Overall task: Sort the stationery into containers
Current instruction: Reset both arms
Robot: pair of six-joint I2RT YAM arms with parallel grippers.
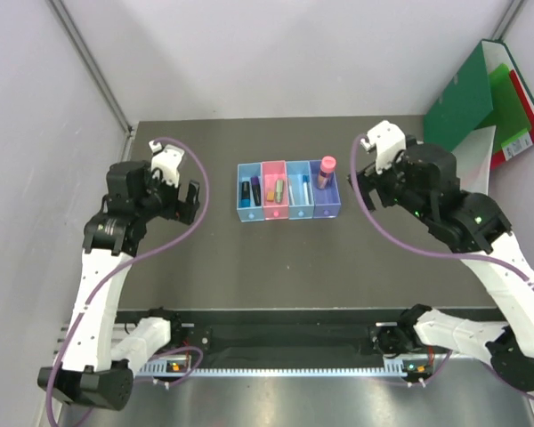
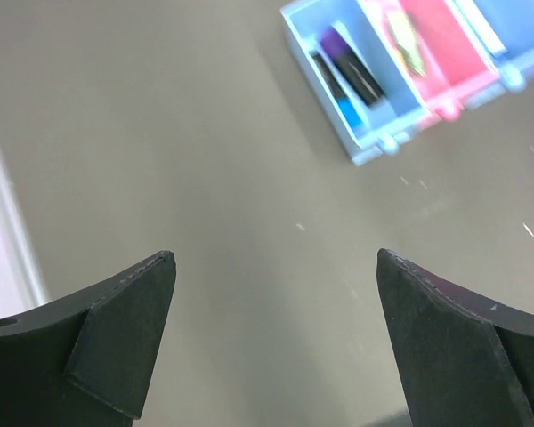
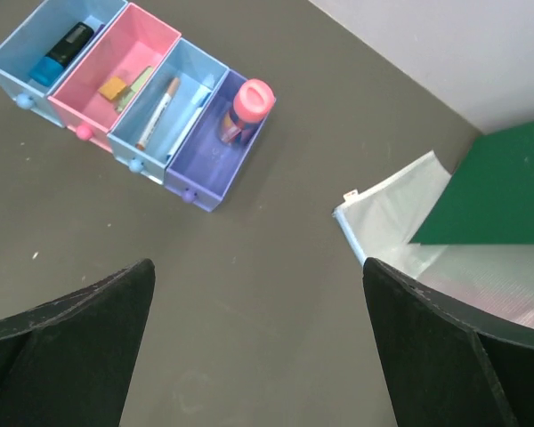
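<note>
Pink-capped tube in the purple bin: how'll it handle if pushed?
Likely light: the pink-capped tube is small beside its purple bin. Round, so probably rolls if laid flat. It sticks up above the rim, so a sideways push may tip it.

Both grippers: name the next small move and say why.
Probably draw both arms back toward rest. The left gripper and right gripper are open and empty, the stationery all seems to lie in the bins, and nothing loose shows on the table.
</note>
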